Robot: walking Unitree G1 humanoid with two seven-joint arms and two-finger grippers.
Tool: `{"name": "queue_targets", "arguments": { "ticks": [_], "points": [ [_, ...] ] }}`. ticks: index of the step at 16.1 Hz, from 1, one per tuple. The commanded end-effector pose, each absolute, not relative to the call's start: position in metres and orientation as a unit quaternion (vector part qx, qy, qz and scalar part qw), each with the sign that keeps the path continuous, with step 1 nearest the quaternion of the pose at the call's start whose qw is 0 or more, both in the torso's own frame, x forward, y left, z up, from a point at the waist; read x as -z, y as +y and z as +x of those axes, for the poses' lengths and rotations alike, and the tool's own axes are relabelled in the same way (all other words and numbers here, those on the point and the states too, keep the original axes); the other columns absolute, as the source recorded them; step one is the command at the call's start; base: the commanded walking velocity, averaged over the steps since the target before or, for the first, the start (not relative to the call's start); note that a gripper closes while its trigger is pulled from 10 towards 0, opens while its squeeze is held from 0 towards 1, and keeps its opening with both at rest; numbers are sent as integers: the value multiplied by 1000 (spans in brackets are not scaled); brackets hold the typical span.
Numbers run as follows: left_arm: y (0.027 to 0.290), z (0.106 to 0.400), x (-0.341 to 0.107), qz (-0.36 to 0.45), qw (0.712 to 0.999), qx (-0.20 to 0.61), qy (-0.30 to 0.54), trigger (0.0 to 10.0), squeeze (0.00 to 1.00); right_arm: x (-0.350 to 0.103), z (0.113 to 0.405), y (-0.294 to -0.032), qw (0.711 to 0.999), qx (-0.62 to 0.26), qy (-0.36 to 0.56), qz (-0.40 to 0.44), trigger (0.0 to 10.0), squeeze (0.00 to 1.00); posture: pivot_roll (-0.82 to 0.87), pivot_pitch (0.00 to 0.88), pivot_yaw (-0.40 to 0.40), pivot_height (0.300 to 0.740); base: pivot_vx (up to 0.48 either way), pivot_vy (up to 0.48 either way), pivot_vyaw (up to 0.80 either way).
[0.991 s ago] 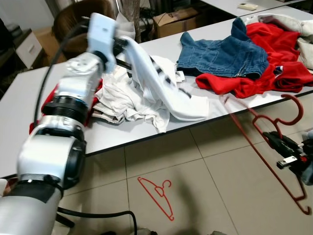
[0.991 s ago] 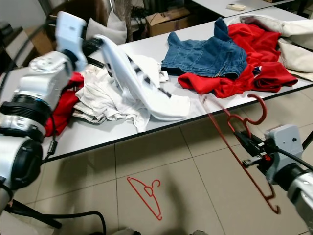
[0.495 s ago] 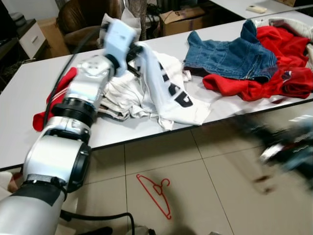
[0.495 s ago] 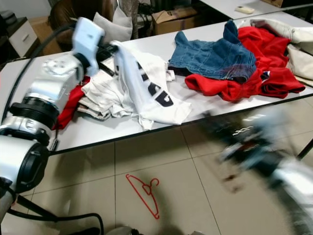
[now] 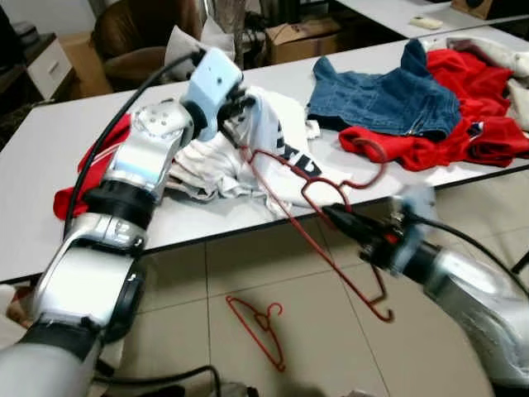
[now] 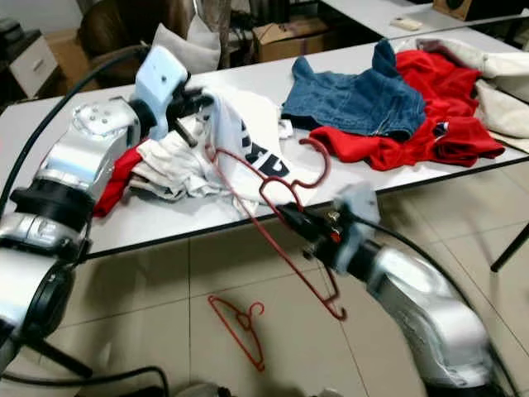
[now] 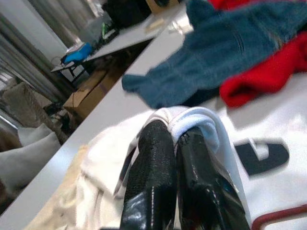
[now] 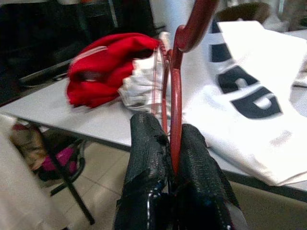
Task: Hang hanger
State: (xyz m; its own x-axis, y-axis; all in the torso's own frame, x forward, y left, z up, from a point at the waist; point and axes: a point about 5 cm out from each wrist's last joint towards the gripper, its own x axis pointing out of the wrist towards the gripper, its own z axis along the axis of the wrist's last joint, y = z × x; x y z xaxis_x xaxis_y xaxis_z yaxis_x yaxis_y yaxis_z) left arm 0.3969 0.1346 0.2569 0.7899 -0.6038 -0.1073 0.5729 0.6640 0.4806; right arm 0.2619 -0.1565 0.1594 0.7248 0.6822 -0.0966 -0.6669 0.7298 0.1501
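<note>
Two red hangers are in play: one red hanger [image 5: 318,222] clamped at its neck in the right gripper [image 5: 340,220], held over the table edge [image 5: 190,238] with one shoulder reaching the white shirt [image 5: 285,161]; a second hanger [image 5: 259,331] lies on the floor tiles; the left gripper [image 7: 168,165] pinches the shirt's collar, lifted off the one table; likely trouble: the wire snags outside the collar, or the pinched cloth slips free; also one denim jacket [image 5: 384,95], and two red garments [image 5: 463,124].
</note>
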Motion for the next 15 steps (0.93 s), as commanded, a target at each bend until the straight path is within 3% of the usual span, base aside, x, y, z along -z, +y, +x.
{"name": "queue_targets", "arguments": {
  "ticks": [1, 7, 11, 13, 15],
  "points": [
    [143, 393, -255, 283, 905, 319, -17, 0, 0, -160, 271, -154, 932, -354, 70, 40, 10000, 0, -118, 0, 71, 710, 0, 0, 0],
    [163, 382, -246, 332, 900, 283, 7, 0, 0, -179, 285, -165, 949, -312, 29, 19, 10000, 0, -102, 0, 34, 710, 0, 0, 0],
    [171, 383, -248, 354, 897, 265, 12, 0, 0, -195, 279, -172, 945, -326, 1, 11, 10000, 0, -113, 0, 46, 710, 0, 0, 0],
    [171, 383, -251, 350, 898, 266, 10, 0, 0, -192, 282, -179, 951, -308, 5, 11, 10000, 0, -114, 0, 48, 710, 0, 0, 0],
    [166, 377, -263, 306, 897, 321, 3, 0, 0, -184, 287, -185, 956, -292, 12, 15, 10000, 0, -115, 0, 50, 710, 0, 0, 0]
  ]
}}
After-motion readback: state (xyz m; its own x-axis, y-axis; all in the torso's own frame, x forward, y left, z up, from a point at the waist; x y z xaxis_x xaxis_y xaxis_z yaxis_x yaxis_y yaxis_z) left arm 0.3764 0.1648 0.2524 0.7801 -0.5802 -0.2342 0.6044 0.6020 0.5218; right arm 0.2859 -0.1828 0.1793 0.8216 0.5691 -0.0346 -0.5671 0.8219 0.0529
